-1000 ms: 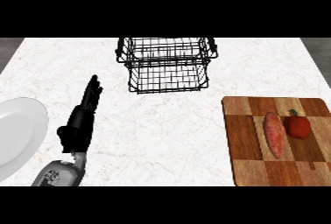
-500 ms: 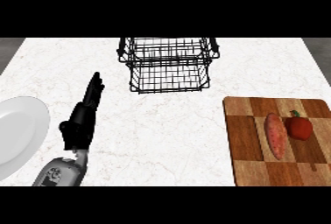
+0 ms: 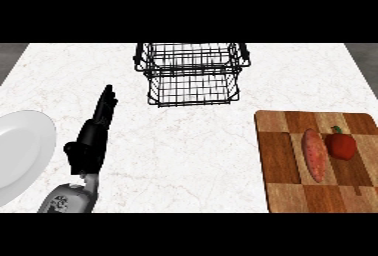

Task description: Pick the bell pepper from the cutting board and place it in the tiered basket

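Note:
A red bell pepper [image 3: 342, 145] with a green stem lies on the wooden cutting board [image 3: 284, 165] at the right, next to a long orange sweet potato [image 3: 315, 154]. The black wire tiered basket [image 3: 192, 73] stands at the back centre of the counter and holds nothing. My left hand [image 3: 90, 139] is at the left, fingers straight and pointing away from me, holding nothing, far from the pepper. My right hand does not show.
A white plate [image 3: 22, 150] sits at the left edge, just beside my left forearm [image 3: 70, 197]. White marble counter stretches between the hand, the basket and the board.
The view has shifted slightly, with the objects sitting a touch lower and to the right. My left hand has barely moved.

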Robot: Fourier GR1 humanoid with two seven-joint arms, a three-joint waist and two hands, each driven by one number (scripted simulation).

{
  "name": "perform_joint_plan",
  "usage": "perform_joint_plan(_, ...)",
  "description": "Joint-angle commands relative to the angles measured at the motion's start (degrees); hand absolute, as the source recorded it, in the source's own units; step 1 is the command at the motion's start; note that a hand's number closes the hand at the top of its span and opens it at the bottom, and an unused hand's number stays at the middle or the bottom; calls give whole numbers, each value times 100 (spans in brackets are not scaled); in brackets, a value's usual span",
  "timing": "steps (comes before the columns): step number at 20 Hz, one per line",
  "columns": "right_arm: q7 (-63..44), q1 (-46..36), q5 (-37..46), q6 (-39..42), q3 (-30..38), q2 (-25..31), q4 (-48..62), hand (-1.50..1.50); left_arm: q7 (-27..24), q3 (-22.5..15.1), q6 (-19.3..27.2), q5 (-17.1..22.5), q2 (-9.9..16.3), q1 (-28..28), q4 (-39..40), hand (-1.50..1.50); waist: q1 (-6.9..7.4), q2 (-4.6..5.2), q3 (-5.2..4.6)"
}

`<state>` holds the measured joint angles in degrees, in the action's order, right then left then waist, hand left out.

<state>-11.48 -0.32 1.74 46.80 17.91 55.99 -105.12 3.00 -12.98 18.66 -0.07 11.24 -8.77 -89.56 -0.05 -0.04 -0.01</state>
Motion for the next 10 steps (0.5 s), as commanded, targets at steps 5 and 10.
perform_joint_plan(5,-386,-217,776,190,-112,-506,-275,-150,-170,94,-98,-187,-327,-66,288,0,7,7,-1)
perform_joint_plan(10,1027,131,2017,41,15,-388,319,-150,61,223,-305,-158,-164,157,-165,0,5,3,5)
